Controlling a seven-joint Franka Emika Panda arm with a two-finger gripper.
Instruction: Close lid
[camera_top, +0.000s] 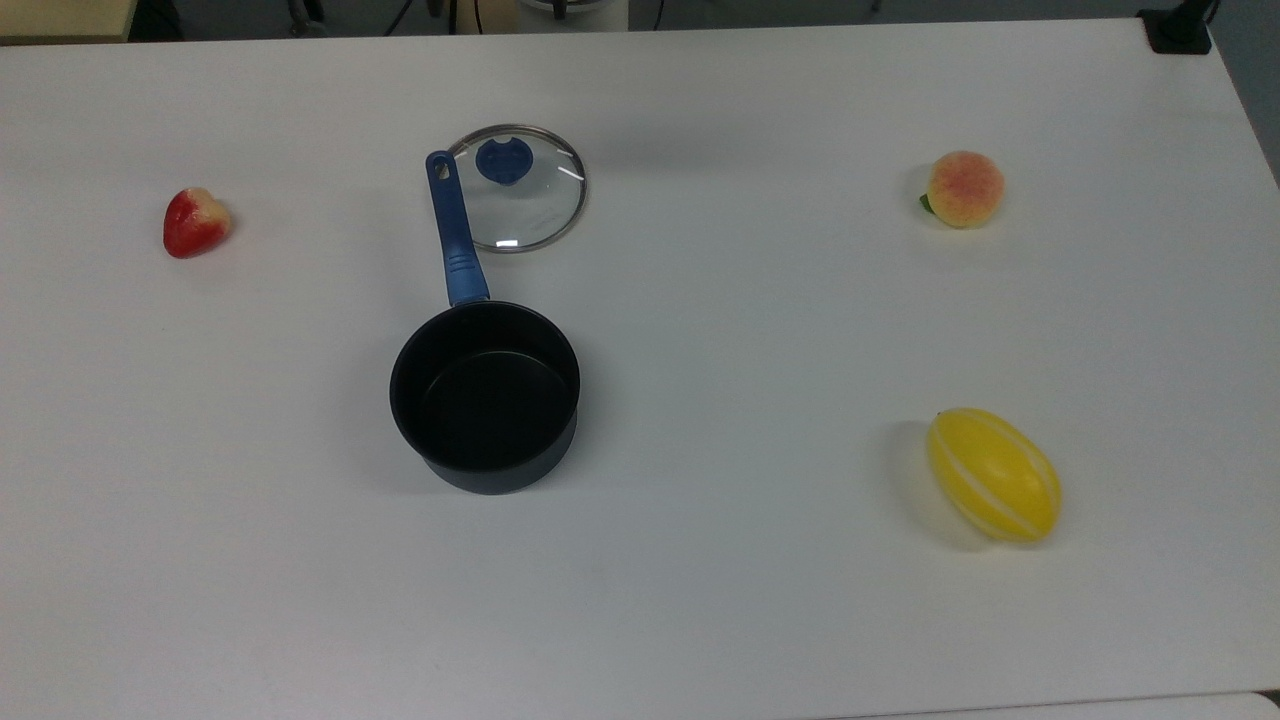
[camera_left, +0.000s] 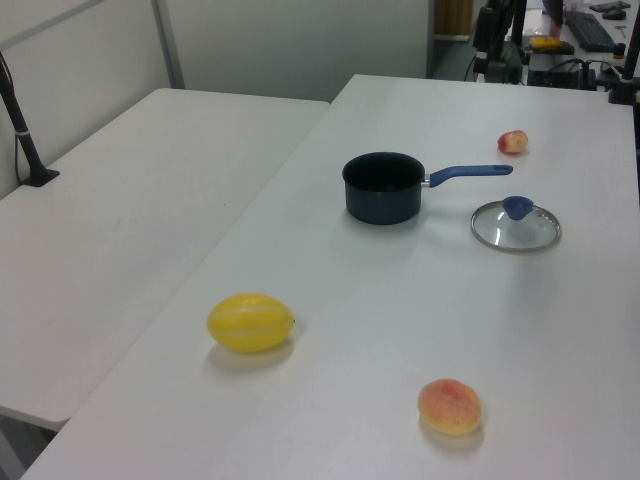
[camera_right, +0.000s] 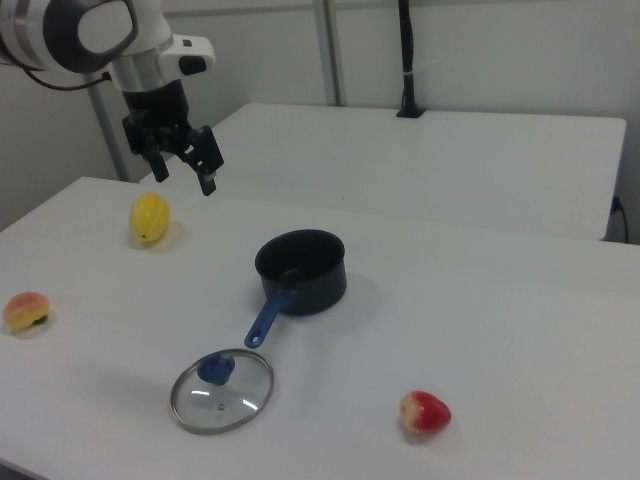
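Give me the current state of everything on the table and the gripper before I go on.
lid: off the pot, flat on the table, knob up
saucepan: upright, uncovered, empty
gripper: open, holding nothing, raised above the table
strawberry: loose on table
peach: loose on table
yellow melon: lying on its side

In the right view, the Franka arm is reaching in from the right view's upper left, its white wrist housing tilting downward. The black two-finger gripper (camera_right: 182, 168) is hanging below the wrist, pointing down and slightly toward the right view's right. Its fingers (camera_right: 207, 176) are standing apart with a visible gap between them, holding nothing, well above the table surface.
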